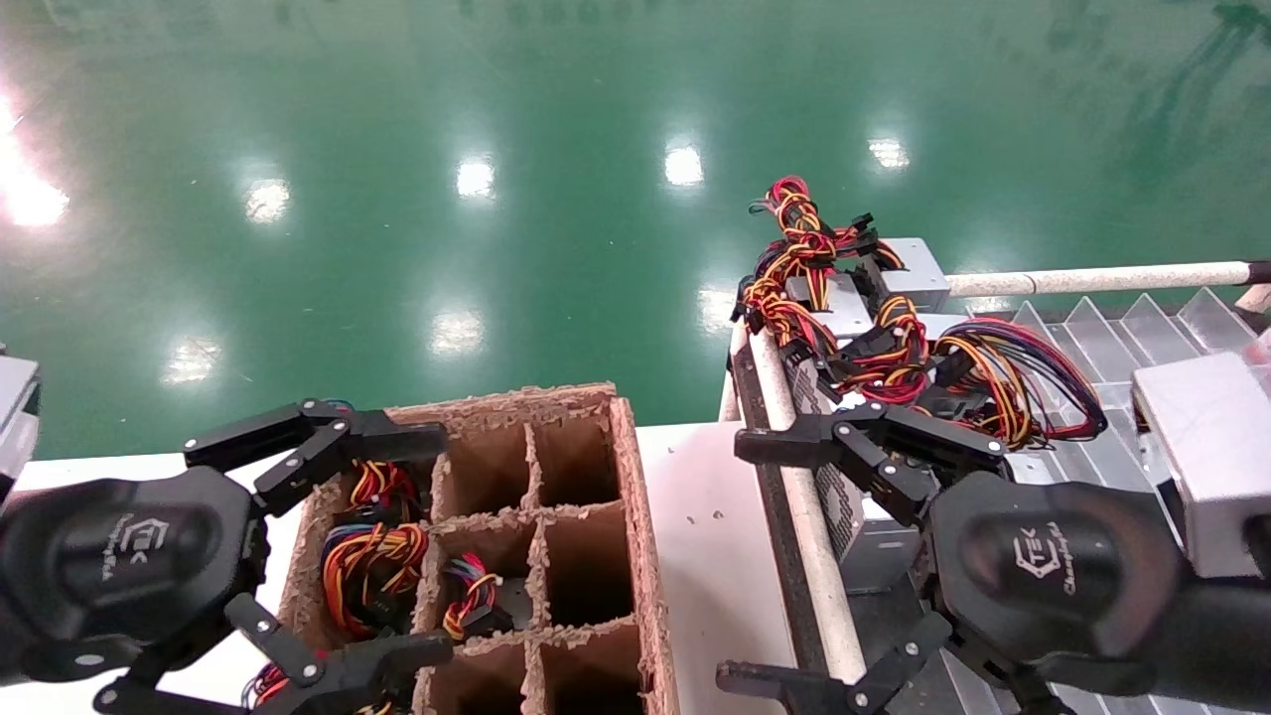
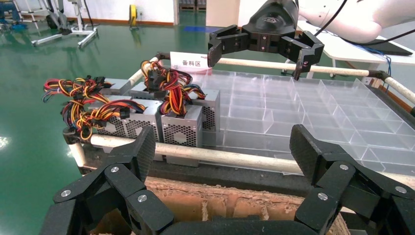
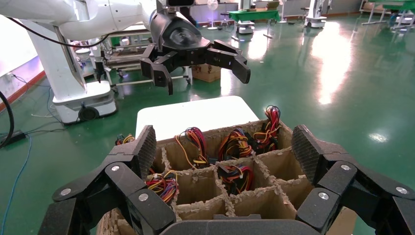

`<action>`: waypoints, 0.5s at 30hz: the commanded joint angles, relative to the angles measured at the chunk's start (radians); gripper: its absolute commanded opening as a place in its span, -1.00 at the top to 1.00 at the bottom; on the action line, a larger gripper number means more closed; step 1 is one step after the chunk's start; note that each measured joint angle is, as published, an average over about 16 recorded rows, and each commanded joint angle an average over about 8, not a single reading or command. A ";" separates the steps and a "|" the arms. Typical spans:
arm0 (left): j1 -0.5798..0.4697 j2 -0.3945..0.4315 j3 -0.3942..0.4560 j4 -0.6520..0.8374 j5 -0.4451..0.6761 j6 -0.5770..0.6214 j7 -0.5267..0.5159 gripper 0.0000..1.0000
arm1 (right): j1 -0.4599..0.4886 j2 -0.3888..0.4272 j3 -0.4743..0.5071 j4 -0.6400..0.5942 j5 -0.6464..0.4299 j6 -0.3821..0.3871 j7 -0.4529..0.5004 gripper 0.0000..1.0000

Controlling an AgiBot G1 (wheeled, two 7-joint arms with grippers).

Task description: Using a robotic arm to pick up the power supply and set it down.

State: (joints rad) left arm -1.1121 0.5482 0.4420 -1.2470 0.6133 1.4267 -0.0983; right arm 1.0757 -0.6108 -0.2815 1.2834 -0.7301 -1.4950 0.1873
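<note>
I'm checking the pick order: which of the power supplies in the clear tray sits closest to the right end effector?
The power supply at the tray's near corner, beside the white rail: the open right end effector is around its perforated side, while the others lie farther back under the wire bundles.

Clearance around divider box and supply tray

Cardboard divider box (image 1: 556, 516): cells on the robot's left side stuffed with wire bundles (image 1: 372, 561), the right cells look open from above. Bare white tabletop strip (image 1: 695, 536) between box and tray gives a free lane. White rail (image 1: 809, 556) runs along the tray's near edge, so it blocks a low sideways entry. Power supplies (image 2: 182, 128) sit packed side by side just behind that rail, with tangled wires (image 1: 894, 348) piled on top; access from above is cluttered. Clear plastic tray compartments (image 2: 313, 112) beyond them are open. Left gripper (image 1: 328, 546) hangs spread wide over the box's left cells, right gripper (image 1: 794, 566) spread wide over the rail.
</note>
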 commanded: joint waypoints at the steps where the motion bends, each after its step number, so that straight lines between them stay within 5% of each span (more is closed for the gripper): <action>1: 0.000 0.000 0.000 0.000 0.000 0.000 0.000 -1.00 | 0.000 0.000 0.000 0.000 0.000 0.000 0.000 -1.00; 15: 0.000 0.000 0.000 0.000 0.000 0.000 0.000 -1.00 | 0.001 0.001 -0.001 -0.001 0.001 0.001 -0.001 -1.00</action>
State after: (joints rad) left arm -1.1121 0.5482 0.4420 -1.2470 0.6133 1.4267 -0.0983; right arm 1.0766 -0.6103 -0.2830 1.2828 -0.7291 -1.4941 0.1866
